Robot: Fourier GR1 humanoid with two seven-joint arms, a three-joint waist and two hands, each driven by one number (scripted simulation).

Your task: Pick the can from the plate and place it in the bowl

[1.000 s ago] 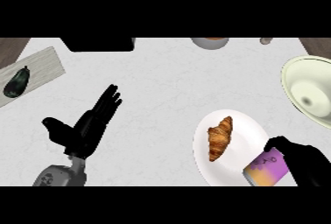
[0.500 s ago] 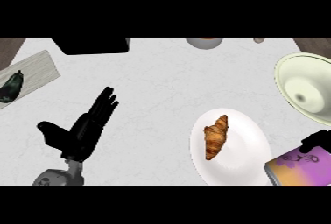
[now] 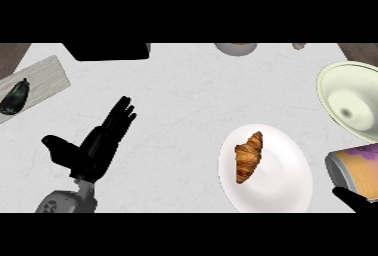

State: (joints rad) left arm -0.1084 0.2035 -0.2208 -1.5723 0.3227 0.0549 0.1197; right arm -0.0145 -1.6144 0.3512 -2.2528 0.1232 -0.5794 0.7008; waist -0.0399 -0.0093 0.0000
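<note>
The can (image 3: 356, 168) is off the plate (image 3: 277, 172) now, showing large at the right edge of the head view, just beside the plate's right rim, purple and orange on its side with a pale metal end turned toward the plate. Only a dark tip of the right hand (image 3: 356, 200) shows, under the can at the lower right corner, and I cannot tell from here whether its fingers are wrapped round the can or not. 1 second ago the can lay on the lower right part of the plate with that hand over it; half a second ago it had slid out past the rim toward the bottom right; at this moment it sits higher along the right edge, nearer the bowl (image 3: 353, 102). The bowl, pale green and cream, lies at the upper right, partly cut by the edge, close above the can. The white plate keeps 1 croissant (image 3: 248, 156) on its left half, lying lengthwise, where it was before. The left hand (image 3: 96, 142) rests open at the lower left, fingers straight and pointing up, thumb spread to the side, much as in both earlier views. At the far left an eggplant (image 3: 13, 96) lies on a pale cutting board (image 3: 44, 80), well apart from everything else.
</note>
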